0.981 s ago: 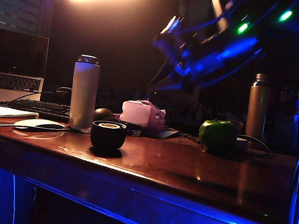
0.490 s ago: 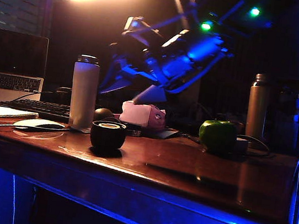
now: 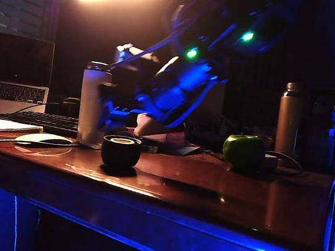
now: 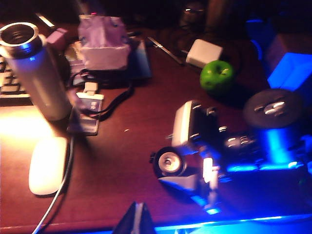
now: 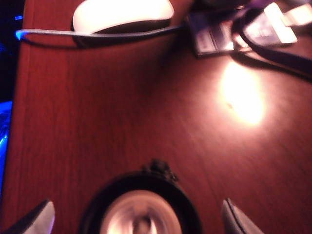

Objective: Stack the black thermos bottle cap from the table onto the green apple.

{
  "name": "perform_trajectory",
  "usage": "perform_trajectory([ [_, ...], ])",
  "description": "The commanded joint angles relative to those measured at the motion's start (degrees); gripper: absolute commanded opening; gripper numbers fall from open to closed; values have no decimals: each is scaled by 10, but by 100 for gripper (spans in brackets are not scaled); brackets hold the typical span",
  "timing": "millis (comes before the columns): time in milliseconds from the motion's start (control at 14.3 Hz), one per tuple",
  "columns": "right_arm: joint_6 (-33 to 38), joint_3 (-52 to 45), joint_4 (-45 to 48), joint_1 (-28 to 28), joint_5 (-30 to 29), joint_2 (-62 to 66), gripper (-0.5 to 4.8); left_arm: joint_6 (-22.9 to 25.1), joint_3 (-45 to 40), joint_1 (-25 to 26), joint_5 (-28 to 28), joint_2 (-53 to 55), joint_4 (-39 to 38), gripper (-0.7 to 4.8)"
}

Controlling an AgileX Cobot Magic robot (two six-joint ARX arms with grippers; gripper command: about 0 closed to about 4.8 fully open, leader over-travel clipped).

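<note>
The right hand (image 5: pixel 136 217) hangs just above the black cap (image 5: pixel 141 207), its two fingertips (image 5: pixel 36 217) spread wide, one on each side of the cap and not touching it; it grips nothing. The cap sits upright on the counter (image 5: pixel 122 117) directly beneath that hand, its pale inner ring facing up. In the outside view the cap (image 3: pixel 121 151) stands near the counter's front edge, with the right hand (image 3: pixel 113 118) hovering above and slightly behind it. Beyond the hand, a white mouse (image 5: pixel 122 14) with its cable lies farther along the counter, and a tall pale bottle (image 3: pixel 93 102) stands just behind the hand. The green apple (image 3: pixel 243 152) rests well off to the side of the hand, apart from the cap. Of the left hand (image 4: pixel 136 219) only a dark tip shows; it is clenched on nothing.
</note>
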Motion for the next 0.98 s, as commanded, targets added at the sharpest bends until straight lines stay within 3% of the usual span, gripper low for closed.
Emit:
perform_trajectory([
  [70,-1,8,12,2,31,13,479,0,3,0,7,-2,5,-3],
  [981,-2,63,-9,3,29,64,479,1,3,0,7,-2,6,-3],
])
